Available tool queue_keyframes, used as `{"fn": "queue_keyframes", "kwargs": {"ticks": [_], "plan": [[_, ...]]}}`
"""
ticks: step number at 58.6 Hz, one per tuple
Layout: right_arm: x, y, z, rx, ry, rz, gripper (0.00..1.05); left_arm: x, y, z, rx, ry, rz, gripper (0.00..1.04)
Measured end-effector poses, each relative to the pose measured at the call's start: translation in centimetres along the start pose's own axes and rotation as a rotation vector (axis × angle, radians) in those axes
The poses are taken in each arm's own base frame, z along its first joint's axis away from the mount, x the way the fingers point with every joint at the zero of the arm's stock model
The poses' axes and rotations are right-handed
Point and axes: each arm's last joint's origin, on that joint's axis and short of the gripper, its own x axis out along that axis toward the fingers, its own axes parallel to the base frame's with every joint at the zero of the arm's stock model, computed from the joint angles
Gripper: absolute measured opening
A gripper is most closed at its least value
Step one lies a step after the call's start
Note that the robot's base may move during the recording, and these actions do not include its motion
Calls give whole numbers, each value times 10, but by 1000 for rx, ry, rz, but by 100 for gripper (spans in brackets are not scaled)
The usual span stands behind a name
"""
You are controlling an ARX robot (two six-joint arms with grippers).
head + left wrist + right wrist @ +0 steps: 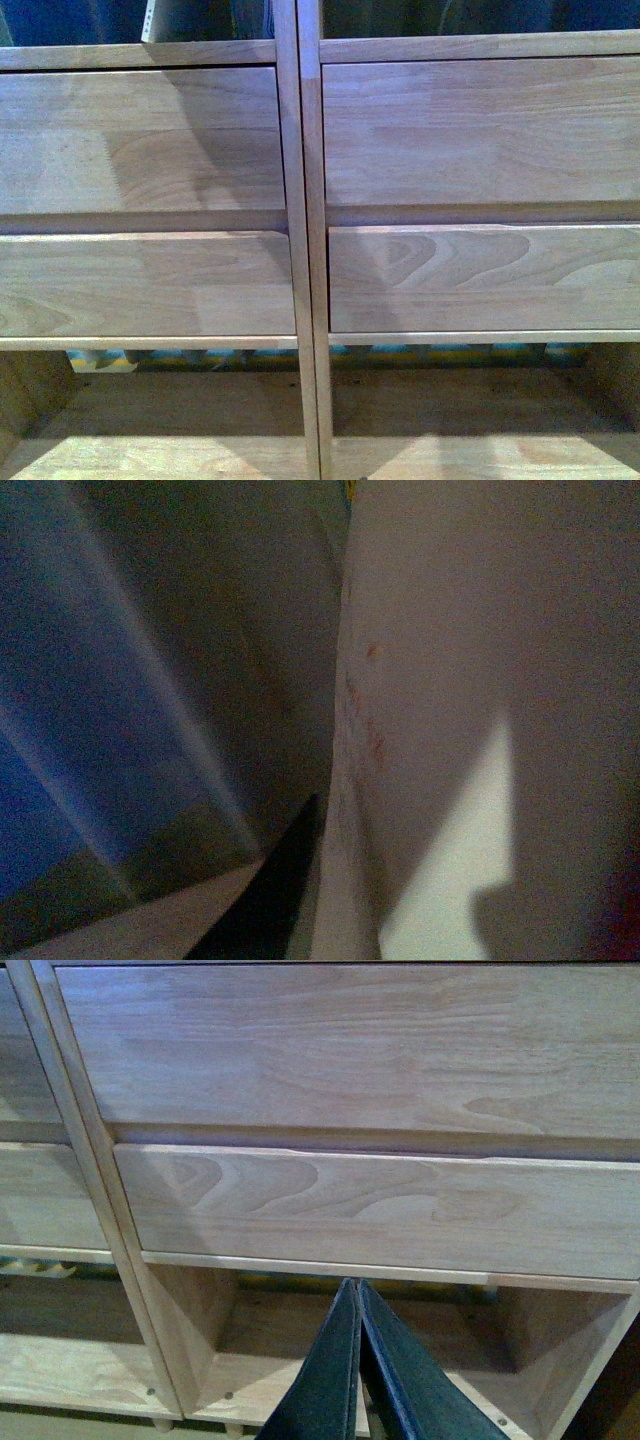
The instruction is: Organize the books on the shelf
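Book [480, 680]: pale cover with faint red marks, fills the left wrist view at close range. One dark finger of the left gripper [275, 890] lies against its edge; can't tell its grip. Shelf [300, 250]: light wood, four drawer fronts [140, 140]. Right gripper [354, 1295] pinched together, empty, before the lower right open compartment [300, 1330].

Pale, grain-swirled wood shelf [450, 130]

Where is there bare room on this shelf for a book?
Bare: the bottom left compartment and bottom right compartment, beneath the lower drawer fronts, split by the centre post. Upper compartments barely show, so crowding unclear.
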Motion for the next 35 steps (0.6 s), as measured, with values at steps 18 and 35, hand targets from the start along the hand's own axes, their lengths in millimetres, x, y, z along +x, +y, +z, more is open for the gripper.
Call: {"fn": "queue_keyframes", "kwargs": {"ticks": [18, 35], "plan": [[-10, 0, -5, -1, -5, 0, 3, -18, -10, -4, -32, 0, -14, 85], [-10, 0, -5, -1, -5, 0, 3, -86, -12, 27, -114, -76, 88, 97]]}}
